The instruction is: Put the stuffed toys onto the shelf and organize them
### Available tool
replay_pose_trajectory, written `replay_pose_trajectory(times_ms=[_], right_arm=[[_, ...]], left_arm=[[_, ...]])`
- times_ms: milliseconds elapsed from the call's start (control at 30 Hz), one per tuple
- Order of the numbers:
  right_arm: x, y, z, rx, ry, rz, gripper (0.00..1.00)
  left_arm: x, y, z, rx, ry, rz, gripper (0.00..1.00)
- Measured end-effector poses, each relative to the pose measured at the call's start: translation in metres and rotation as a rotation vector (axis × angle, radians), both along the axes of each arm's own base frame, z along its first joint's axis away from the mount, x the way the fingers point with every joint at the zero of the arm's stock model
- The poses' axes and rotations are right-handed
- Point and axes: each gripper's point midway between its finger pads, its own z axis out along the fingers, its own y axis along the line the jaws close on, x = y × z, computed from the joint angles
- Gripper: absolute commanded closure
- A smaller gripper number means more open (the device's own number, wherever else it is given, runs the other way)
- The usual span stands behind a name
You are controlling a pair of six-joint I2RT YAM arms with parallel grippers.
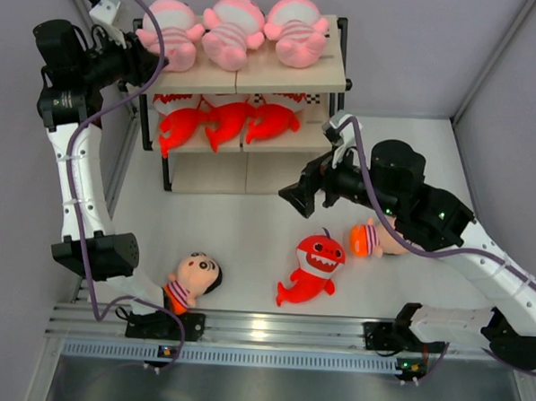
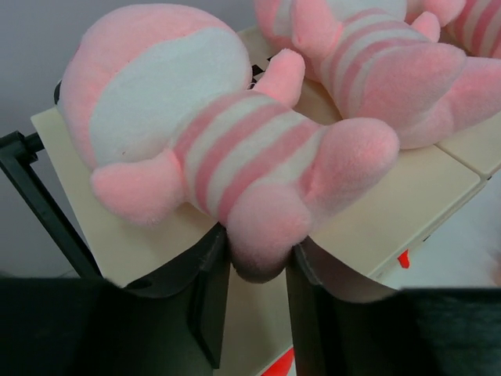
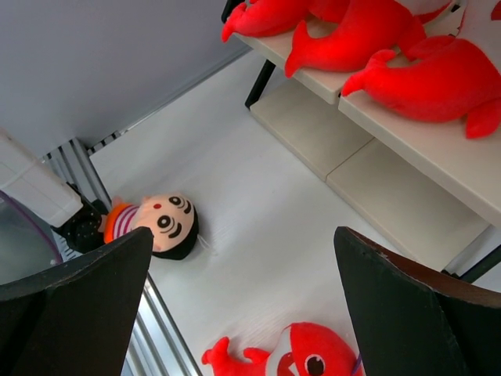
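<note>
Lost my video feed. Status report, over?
Left fingers flank foot of left pink baby on shelf top, grip unclear. Right fingers open, empty. Shark, left boy, right boy wait on table. No obstruction seen.

Red sharks on shelf, boy doll on table

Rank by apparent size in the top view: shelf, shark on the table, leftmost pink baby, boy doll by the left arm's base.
1. shelf
2. shark and pink baby: alike; the baby sits nearer the camera, so unranked.
3. boy doll, smallest.
</note>
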Motion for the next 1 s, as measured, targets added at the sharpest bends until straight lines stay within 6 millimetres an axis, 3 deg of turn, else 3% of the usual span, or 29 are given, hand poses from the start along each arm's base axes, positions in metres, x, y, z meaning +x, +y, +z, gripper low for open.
replay_pose_trajectory(times_ms=[233,367,467,533,633,833,933,1000], right_arm=[[-0.003,-0.014,-0.006,0.021,0.030,-0.054,0.01],[0.001,-0.035,-0.016,0.022,0.075,-0.171,0.00],[0.007,-0.053,-0.035,0.002,0.132,-0.289,0.01],[0.011,-0.065,-0.063,-0.040,0.194,-0.381,0.01],[0.008,-0.080,-0.126,-0.135,0.312,-0.481,0.01],[-0.032,-0.106,-0.263,-0.254,0.597,-0.578,0.11],[-0.050,-0.110,-0.301,-0.215,0.691,-0.601,0.15],[-0.057,-0.107,-0.316,-0.184,0.723,-0.601,0.15]], left_arm=[[0.006,0.015,-0.001,0.006,0.003,0.079,0.42],[0.009,0.027,-0.002,0.010,0.006,0.136,0.31],[0.007,0.032,-0.006,0.013,0.016,0.171,0.28],[0.002,0.035,-0.009,0.021,0.021,0.197,0.23],[-0.011,0.035,-0.009,0.034,0.016,0.215,0.21],[-0.052,0.026,-0.003,0.077,-0.031,0.214,0.20],[-0.072,0.023,-0.004,0.098,-0.053,0.219,0.19],[-0.087,0.020,-0.008,0.111,-0.062,0.224,0.18]])
